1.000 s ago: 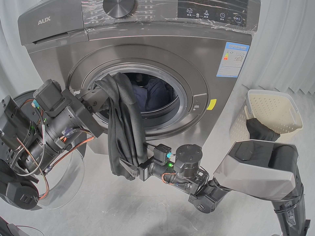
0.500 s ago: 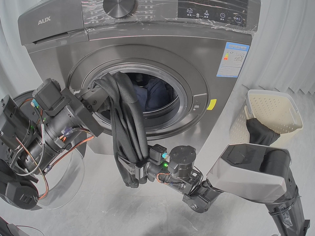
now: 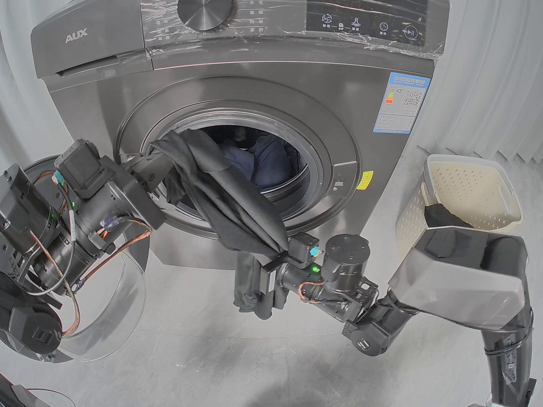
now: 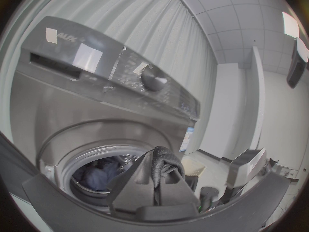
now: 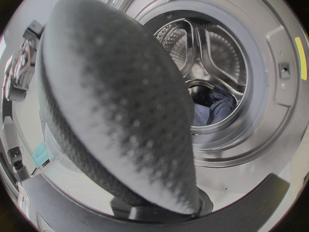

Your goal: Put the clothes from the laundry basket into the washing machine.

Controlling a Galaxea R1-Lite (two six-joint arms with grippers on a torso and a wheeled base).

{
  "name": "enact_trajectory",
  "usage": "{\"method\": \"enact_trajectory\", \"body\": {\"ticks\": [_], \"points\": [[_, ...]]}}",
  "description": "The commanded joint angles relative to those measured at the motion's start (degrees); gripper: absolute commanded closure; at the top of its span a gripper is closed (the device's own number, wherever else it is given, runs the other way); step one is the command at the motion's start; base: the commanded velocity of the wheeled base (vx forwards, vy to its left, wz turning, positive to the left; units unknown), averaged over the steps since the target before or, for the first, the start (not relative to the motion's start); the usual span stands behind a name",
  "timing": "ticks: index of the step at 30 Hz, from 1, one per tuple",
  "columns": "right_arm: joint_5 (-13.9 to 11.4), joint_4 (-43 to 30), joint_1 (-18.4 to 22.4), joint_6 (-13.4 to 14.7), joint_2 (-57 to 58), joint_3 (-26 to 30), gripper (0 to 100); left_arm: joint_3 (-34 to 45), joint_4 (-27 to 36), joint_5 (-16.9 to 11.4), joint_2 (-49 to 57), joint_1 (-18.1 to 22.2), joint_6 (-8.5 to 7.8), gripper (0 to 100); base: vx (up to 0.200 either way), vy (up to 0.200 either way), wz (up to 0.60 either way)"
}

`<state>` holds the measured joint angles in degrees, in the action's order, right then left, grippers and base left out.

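L arm: raised, forearm angled inward; left tool (image 3: 154, 159) clamped on black garment (image 3: 226, 199) | R arm: low, elbow bent, forearm reaching across; right tool (image 3: 270, 273) gripping same cloth, lower end

My left gripper (image 4: 157, 181) pinches the black garment (image 4: 165, 161), washing machine (image 4: 96, 91) right ahead, blue clothes (image 4: 96, 178) lying in its drum
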<state>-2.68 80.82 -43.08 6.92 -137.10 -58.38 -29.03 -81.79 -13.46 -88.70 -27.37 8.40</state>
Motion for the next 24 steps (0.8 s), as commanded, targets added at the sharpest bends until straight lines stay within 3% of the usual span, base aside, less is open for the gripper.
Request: {"method": "enact_trajectory", "body": {"ticks": [1,5,9,10,13,24], "points": [[0.05,0.65,3.35,0.11,9.74,7.14,100,2.66,2.86,-0.78,-1.21,6.45,-0.23,100,0.000,0.000,0.00],[0.05,0.65,3.97,0.11,13.35,7.93,100,6.44,4.79,-1.22,-1.30,6.80,-0.93,100,0.000,0.000,0.00],[0.05,0.48,3.53,0.37,14.84,7.76,100,12.06,7.17,-4.03,-2.44,6.80,-3.39,100,0.000,0.000,0.00],[0.13,0.48,3.09,0.46,15.19,7.58,100,14.17,7.61,-5.61,-4.03,6.89,-4.62,100,0.000,0.000,0.00],[0.22,0.48,2.65,0.63,15.98,7.14,100,15.58,7.17,-6.14,-6.57,6.63,-6.55,100,0.000,0.000,0.00],[1.80,0.39,0.28,2.30,18.27,6.44,100,18.04,6.82,-5.70,-11.76,5.92,-8.40,100,0.000,0.000,0.00]]}}
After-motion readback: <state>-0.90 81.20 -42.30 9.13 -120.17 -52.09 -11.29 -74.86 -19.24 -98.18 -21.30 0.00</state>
